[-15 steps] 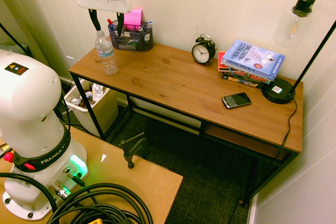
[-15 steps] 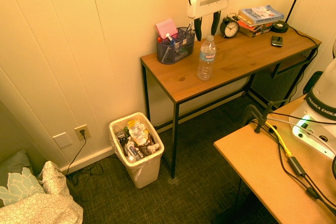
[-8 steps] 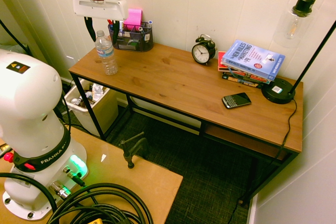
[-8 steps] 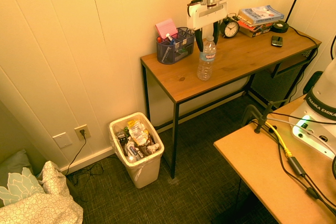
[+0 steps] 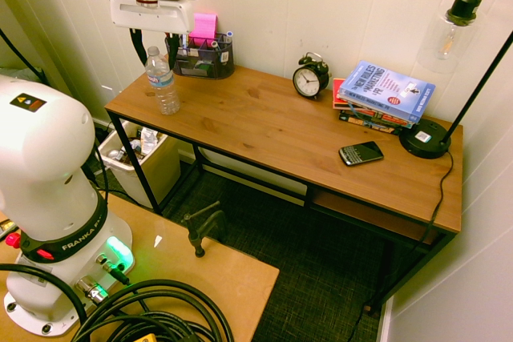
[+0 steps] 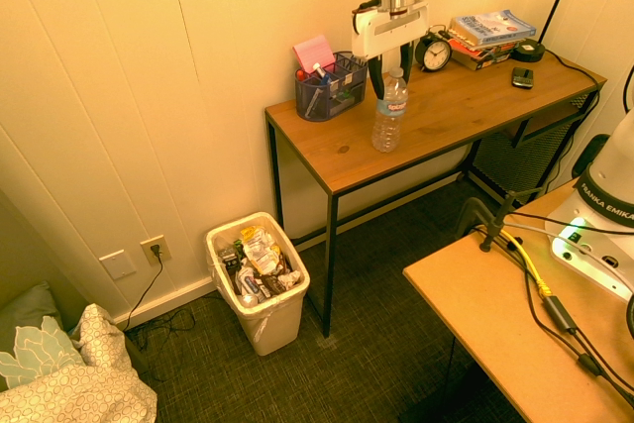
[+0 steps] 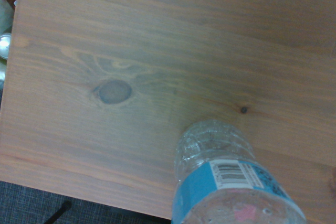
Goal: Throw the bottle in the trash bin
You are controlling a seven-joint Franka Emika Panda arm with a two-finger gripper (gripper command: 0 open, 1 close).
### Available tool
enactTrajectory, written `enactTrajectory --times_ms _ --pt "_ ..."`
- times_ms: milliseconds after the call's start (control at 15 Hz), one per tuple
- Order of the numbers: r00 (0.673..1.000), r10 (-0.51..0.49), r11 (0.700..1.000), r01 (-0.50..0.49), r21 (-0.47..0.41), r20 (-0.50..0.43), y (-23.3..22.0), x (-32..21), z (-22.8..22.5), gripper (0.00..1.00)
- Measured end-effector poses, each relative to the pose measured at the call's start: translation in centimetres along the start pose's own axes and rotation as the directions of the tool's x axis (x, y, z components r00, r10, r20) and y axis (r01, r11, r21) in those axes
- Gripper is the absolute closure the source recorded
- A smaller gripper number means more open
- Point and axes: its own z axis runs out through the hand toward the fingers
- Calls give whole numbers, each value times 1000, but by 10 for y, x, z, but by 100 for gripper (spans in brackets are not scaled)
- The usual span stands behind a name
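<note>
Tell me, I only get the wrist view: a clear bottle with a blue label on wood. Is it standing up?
Observer: Yes, the bottle stands upright near one end of the desk.
Operator: Where is the claw?
Observer: The claw hangs right over the cap, open, with one finger on each side of the bottle's top.
Operator: And the bin?
Observer: The trash bin sits on the floor beside that end of the desk, by the wall, already full of rubbish.
</note>
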Motion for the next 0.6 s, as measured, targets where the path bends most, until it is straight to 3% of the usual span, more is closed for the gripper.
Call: enactTrajectory --times_ms 600 --pt "1000 -5 1000 5 2 -2 -1 0 -1 100"
